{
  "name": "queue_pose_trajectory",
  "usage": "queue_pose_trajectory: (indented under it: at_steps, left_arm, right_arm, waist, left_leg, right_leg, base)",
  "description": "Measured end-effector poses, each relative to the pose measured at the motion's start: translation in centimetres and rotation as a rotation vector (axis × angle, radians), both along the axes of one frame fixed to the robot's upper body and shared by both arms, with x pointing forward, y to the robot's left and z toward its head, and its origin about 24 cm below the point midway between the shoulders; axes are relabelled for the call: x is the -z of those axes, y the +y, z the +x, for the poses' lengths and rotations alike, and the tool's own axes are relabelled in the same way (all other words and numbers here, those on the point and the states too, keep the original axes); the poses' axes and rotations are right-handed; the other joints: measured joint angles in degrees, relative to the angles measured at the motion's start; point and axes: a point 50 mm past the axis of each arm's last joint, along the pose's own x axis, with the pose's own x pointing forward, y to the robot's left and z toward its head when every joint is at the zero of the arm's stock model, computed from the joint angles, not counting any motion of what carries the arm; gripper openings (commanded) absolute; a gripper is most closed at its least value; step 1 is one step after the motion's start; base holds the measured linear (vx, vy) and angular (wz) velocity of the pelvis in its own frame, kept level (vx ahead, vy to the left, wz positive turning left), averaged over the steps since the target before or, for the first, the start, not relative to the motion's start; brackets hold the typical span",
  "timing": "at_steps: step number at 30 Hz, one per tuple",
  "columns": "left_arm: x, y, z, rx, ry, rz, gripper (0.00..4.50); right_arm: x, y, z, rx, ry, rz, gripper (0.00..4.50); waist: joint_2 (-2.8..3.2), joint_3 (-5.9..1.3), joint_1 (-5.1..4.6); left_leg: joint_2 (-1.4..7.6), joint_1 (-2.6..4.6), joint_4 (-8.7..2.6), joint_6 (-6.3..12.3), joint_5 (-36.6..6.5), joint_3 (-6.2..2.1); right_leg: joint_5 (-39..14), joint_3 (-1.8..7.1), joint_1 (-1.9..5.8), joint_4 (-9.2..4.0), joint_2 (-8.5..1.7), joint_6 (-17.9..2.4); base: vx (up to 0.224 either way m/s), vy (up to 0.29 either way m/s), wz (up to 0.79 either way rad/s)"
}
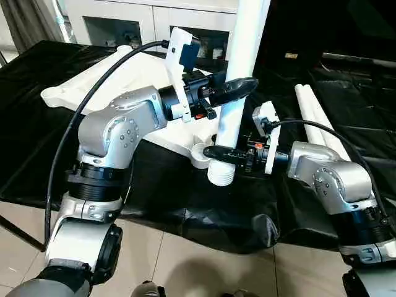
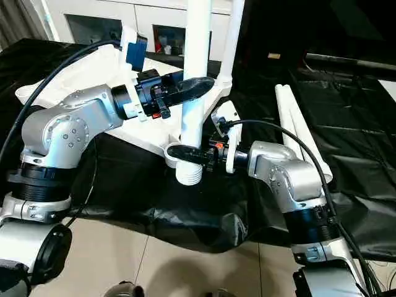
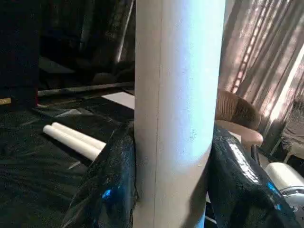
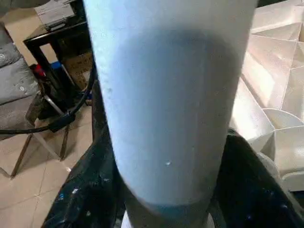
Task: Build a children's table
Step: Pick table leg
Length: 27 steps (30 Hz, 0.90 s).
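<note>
The white tabletop (image 1: 124,77) lies underside up on a black cloth. One white leg (image 1: 244,55) stands nearly upright at the tabletop's near right corner. My left gripper (image 1: 241,86) is shut on its middle, and the black fingers (image 3: 114,180) press both sides of the tube. My right gripper (image 1: 216,152) is shut on the leg lower down, with its fingers (image 4: 80,199) hugging the tube just above the ribbed end (image 1: 221,174). That end hangs beside the round corner socket (image 1: 199,154), slightly nearer to me, not inside it. A second leg (image 2: 232,43) rises behind.
Two more white legs (image 1: 318,117) lie side by side on the black cloth (image 1: 185,204) to the right. A white cabinet with glass doors (image 1: 124,25) stands behind the tabletop. Tiled floor (image 1: 185,260) begins at the cloth's near edge.
</note>
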Motion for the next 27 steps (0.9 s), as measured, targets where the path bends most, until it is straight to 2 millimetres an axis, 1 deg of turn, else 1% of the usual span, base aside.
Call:
queue_pose_trajectory:
  at_steps: [1,2,3,12,13,15,18,19,21,22,24,27]
  left_arm:
    - [0.0,0.0,0.0,-0.001,0.001,0.001,1.77]
    - [0.0,0.0,0.0,0.0,0.002,0.002,1.77]
    - [0.0,0.0,0.0,0.0,0.002,0.002,1.75]
    - [0.1,0.0,0.0,-0.009,0.01,0.0,1.75]
    - [0.1,-0.1,0.0,-0.011,0.012,-0.006,2.1]
    - [0.0,-0.1,0.1,-0.023,0.024,-0.034,2.45]
    - [-0.3,-0.1,0.0,-0.011,0.048,-0.104,2.48]
    - [-0.5,0.1,0.1,-0.014,0.053,-0.133,2.77]
    - [-0.8,0.2,0.1,-0.021,0.055,-0.196,2.85]
    - [-1.1,0.3,0.2,-0.033,0.048,-0.254,2.89]
    - [-1.4,0.6,0.5,-0.04,0.044,-0.329,3.1]
    - [-1.5,1.3,0.9,-0.045,0.071,-0.47,3.14]
  right_arm:
    - [0.0,0.1,0.0,-0.005,0.0,-0.001,2.06]
    - [0.0,0.1,0.0,-0.005,0.0,-0.002,2.06]
    - [0.0,0.1,0.0,-0.006,0.001,-0.002,1.93]
    - [0.1,0.4,-0.1,-0.008,0.002,0.004,1.87]
    - [0.1,0.4,0.0,-0.006,0.002,0.007,1.86]
    - [-0.1,0.4,0.0,0.004,-0.003,0.024,1.86]
    - [-0.2,0.4,0.1,0.024,-0.002,0.05,1.86]
    - [-0.2,0.3,0.1,0.033,0.001,0.062,1.86]
    - [-0.1,0.1,0.2,0.059,0.007,0.089,1.86]
    - [-0.2,0.0,0.2,0.077,0.01,0.112,1.86]
    - [-0.3,0.1,0.3,0.095,0.013,0.142,1.86]
    - [-0.6,0.0,0.5,0.135,0.009,0.192,1.86]
  waist:
    - [0.0,0.0,0.0]
    - [0.0,0.0,0.0]
    - [0.0,0.0,0.0]
    - [-0.01,-0.01,0.01]
    - [-0.01,-0.01,0.01]
    - [-0.01,-0.01,0.02]
    - [0.0,-0.01,0.08]
    - [-0.01,-0.01,0.09]
    - [0.0,-0.01,0.16]
    - [0.0,-0.01,0.19]
    - [0.0,-0.01,0.31]
    - [0.0,-0.01,0.33]
  left_leg:
    - [0.0,0.0,0.0,0.0,0.0,0.0]
    - [0.0,0.0,0.0,0.0,0.0,0.0]
    - [0.0,0.0,0.0,0.0,0.0,0.0]
    - [0.0,0.0,0.0,0.0,0.0,0.0]
    - [0.0,0.0,0.0,0.0,0.0,0.0]
    - [0.0,0.0,0.0,0.0,0.0,0.0]
    - [0.0,0.0,0.01,0.0,0.0,0.0]
    - [0.0,0.0,0.01,0.0,0.0,0.0]
    - [0.0,-0.01,0.01,0.0,0.0,0.0]
    - [0.0,-0.01,0.02,0.0,0.0,0.0]
    - [0.0,0.0,0.02,0.0,0.0,0.0]
    - [0.0,0.01,0.02,0.0,0.0,-0.01]
  right_leg:
    - [0.0,0.0,0.0,0.0,0.0,0.0]
    - [0.0,0.0,0.0,0.0,0.0,0.0]
    - [0.0,0.0,0.0,0.0,0.0,0.0]
    - [0.0,0.0,0.0,0.0,0.0,0.0]
    - [0.0,0.0,0.0,0.0,0.0,0.0]
    - [0.0,0.0,0.0,0.0,0.0,0.0]
    - [0.0,0.0,0.0,0.0,0.0,0.0]
    - [0.0,-0.01,0.0,0.0,0.0,0.0]
    - [0.0,-0.01,0.0,0.0,0.0,-0.01]
    - [0.01,0.0,0.01,0.0,0.0,-0.01]
    - [0.01,-0.01,0.01,0.0,0.0,-0.02]
    - [0.03,-0.02,0.01,0.0,0.0,-0.04]
  base:
    - [0.0,0.0,0.0]
    - [0.0,0.0,0.0]
    - [0.0,0.0,0.0]
    - [0.0,0.0,0.0]
    - [0.0,0.0,0.0]
    - [0.0,0.0,0.0]
    - [0.0,0.0,0.0]
    - [0.0,0.0,0.0]
    - [0.0,0.0,0.0]
    - [0.0,0.0,0.0]
    - [0.0,0.0,0.0]
    - [0.0,0.0,0.0]
